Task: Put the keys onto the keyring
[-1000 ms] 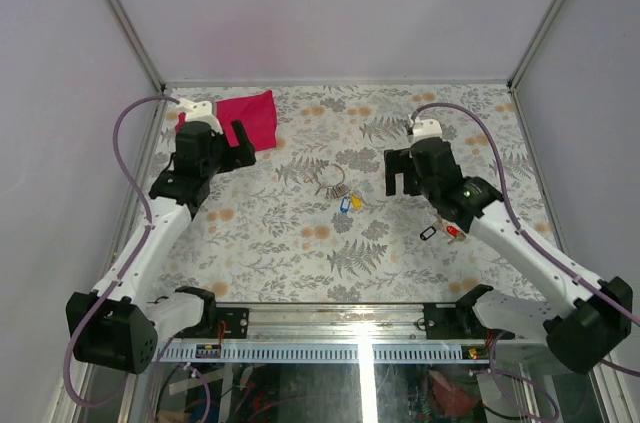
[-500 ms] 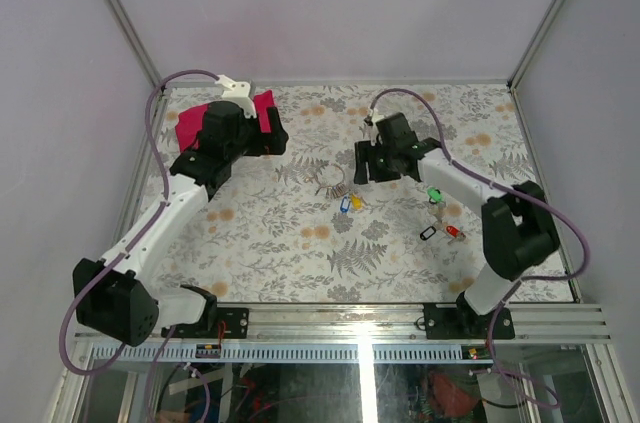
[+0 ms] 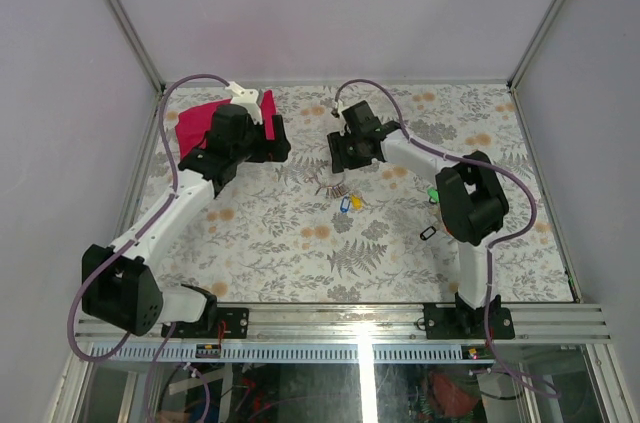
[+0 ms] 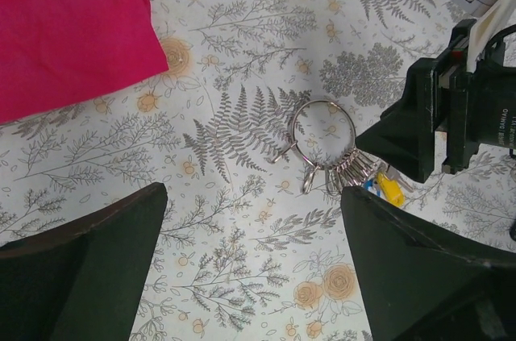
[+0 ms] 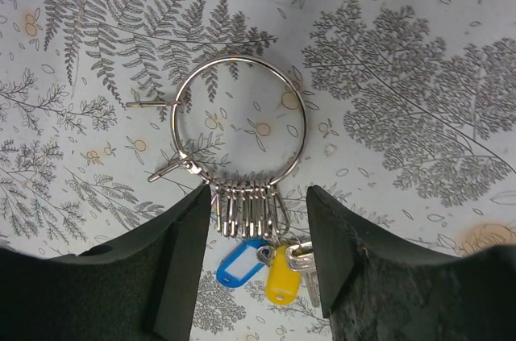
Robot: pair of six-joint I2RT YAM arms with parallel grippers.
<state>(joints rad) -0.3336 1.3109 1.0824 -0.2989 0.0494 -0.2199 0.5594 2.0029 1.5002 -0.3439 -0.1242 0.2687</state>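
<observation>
Between the right gripper's (image 5: 256, 200) fingers, the keyring (image 5: 303, 127) partly fills the gap. The left gripper (image 4: 251, 196) has the keyring between its fingers, on the table far below; the right gripper stands just past one finger.

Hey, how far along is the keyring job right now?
Looks partly done: the blue tag and yellow tag seem clipped to the keyring. In hand: nothing gripped; the right claw straddles the ring's clips with jaws apart, and the left claw hovers open nearby. Left: the green key and black key lie loose on the table, apart from the ring.
</observation>
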